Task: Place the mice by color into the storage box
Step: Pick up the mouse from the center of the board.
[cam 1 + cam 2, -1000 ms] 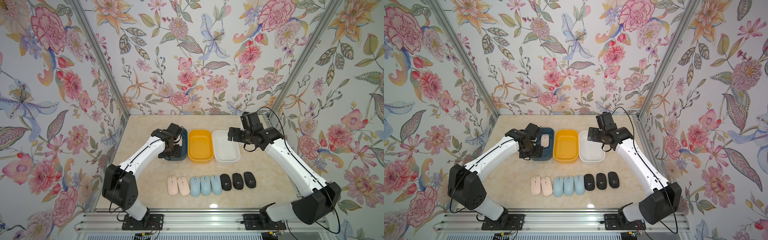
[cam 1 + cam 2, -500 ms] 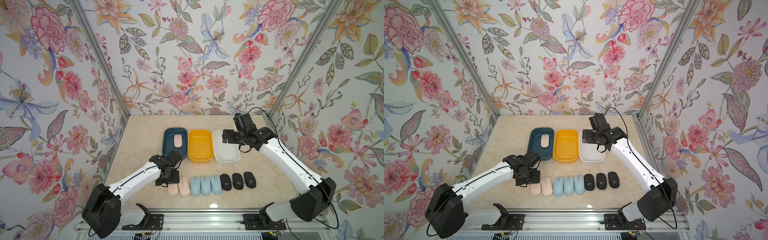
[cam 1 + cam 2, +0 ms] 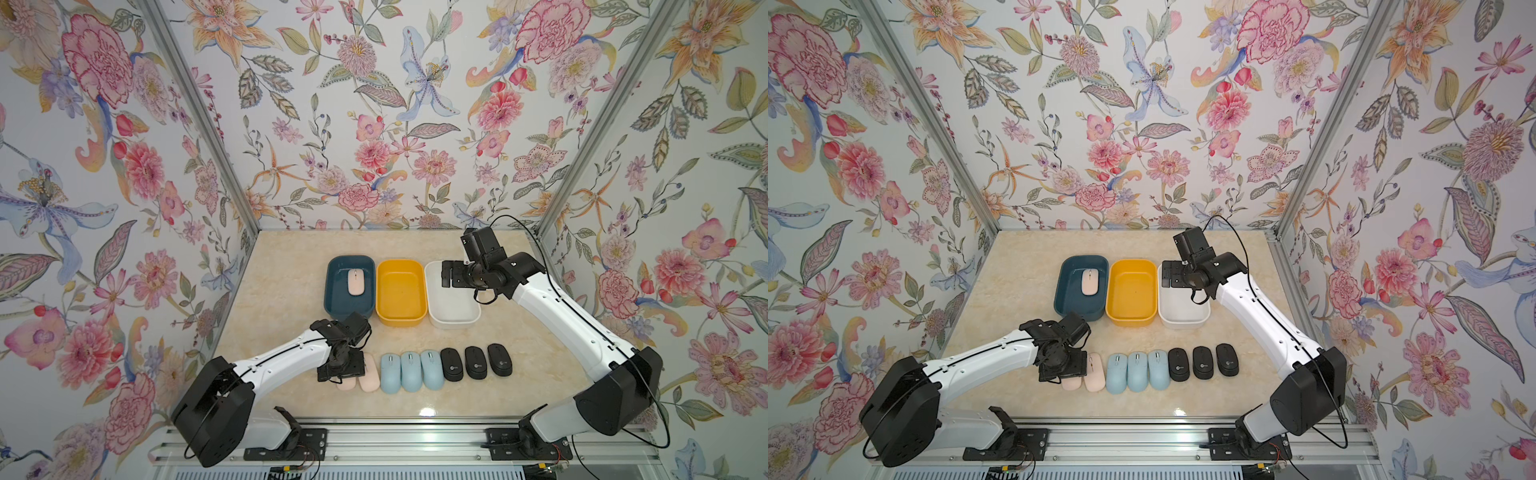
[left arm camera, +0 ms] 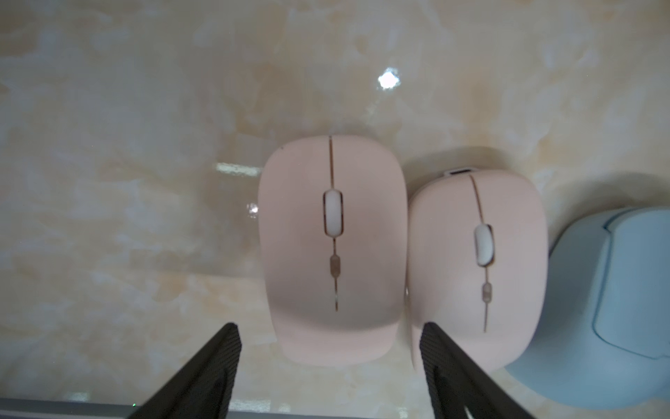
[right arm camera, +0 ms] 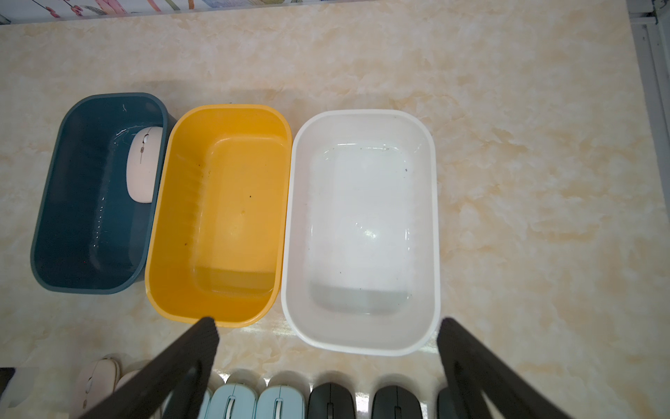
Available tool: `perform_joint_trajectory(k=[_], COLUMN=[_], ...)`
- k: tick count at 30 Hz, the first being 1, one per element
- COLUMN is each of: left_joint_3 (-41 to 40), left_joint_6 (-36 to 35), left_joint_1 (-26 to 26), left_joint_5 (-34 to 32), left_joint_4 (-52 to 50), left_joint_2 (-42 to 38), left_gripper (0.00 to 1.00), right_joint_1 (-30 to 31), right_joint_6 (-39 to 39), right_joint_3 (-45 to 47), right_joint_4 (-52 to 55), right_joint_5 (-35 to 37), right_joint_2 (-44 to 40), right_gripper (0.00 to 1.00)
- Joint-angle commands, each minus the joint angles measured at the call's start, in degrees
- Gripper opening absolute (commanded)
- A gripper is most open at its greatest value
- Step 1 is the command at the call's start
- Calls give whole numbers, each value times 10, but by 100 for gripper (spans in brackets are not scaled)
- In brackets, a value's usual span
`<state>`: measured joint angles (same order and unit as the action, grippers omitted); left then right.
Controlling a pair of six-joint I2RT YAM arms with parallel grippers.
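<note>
Since one pink mouse (image 3: pixel 355 281) already lies in the dark blue bin (image 3: pixel 331 291), the next piece is judged to be the end pink mouse (image 4: pixel 331 250). It is leftmost of the row on the table (image 3: pixel 291 299), lower centre of frame in both top views.

Long axis: up-down in a top view, not quite parallel to the second pink mouse in the row. The second pink mouse (image 4: pixel 478 268) lies hard against its side, touching or nearly so; cannot tell which. A light blue mouse (image 4: pixel 609 308) comes after that.

The left gripper (image 4: pixel 330 330) sits directly over the end mouse, jaws spread across its short axis, nothing held. One finger (image 4: pixel 214 362) has bare table under it. The other finger (image 4: pixel 446 362) hangs over the seam between the two pink mice.

Judgement: that seam is the tight spot. A descent slightly off line would land on the neighbour.

The left arm (image 3: pixel 282 358) reaches in low from lower left, wrist bent down over the row. The right gripper (image 3: pixel 446 276) is spread wide and empty above the white bin (image 3: pixel 451 309), right of centre, well apart from the row.
</note>
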<state>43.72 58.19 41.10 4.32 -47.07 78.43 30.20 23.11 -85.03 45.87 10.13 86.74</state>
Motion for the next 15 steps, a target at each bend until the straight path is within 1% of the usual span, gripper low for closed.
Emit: perform_joint_trajectory(k=[1,15], left_joint_3=[-14,-7], left_joint_6=[13,15], left_joint_1=[9,9], left_joint_5=[0,-16], left_joint_4=[10,10], left_joint_2=[19,47], left_gripper=[82,81], right_joint_1=[2,-2], right_joint_6=[-9,-6], right_joint_3=[-19,-22], right_joint_4=[12,15], right_joint_5=[12,19], right_joint_2=[14,30], right_gripper=[98,99])
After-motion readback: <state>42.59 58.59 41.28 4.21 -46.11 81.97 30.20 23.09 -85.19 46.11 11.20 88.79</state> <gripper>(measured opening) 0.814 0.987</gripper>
